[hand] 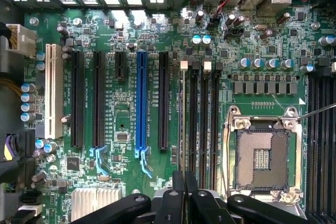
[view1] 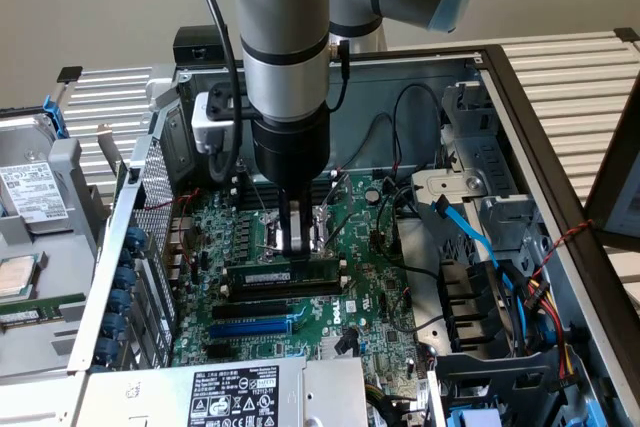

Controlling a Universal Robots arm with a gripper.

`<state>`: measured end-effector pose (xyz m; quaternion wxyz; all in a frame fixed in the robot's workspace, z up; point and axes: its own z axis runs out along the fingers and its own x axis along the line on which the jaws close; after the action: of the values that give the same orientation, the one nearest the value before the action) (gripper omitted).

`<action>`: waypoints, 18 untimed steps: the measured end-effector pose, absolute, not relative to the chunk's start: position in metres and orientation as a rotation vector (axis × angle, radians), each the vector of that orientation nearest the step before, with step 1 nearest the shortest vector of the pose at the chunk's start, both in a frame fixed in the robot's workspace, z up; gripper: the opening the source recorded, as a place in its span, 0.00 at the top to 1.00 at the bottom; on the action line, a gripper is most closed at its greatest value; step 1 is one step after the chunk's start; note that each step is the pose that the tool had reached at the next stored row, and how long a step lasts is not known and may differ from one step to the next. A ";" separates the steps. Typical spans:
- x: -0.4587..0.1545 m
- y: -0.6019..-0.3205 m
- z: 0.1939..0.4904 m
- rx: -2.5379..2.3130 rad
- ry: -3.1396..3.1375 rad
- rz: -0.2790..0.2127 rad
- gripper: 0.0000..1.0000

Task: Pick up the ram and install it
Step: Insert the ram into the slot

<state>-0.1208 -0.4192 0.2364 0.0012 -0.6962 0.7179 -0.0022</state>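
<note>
Robotics lab bench: a grey industrial robot arm (view1: 285, 47) works over an opened black desktop computer case (view1: 530, 117), green motherboard (view1: 300, 322) exposed.

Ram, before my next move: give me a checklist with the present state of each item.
1. End effector shut on the ram: ok.
2. Ram parallel with the black memory slots: ok.
3. Ram fully seated in its slot: cannot tell.
4. Slot latches closed: cannot tell.
5. Blue cable away from the ram: ok.
</note>
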 end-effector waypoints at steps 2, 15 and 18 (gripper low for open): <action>-0.121 -0.419 0.236 -2.189 2.250 -0.007 0.87; -0.121 -0.419 0.234 -2.188 2.249 -0.004 0.87; -0.121 -0.419 0.234 -2.187 2.248 -0.002 0.87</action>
<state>-0.1206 -0.4193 0.2339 0.0025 -0.6973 0.7167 -0.0005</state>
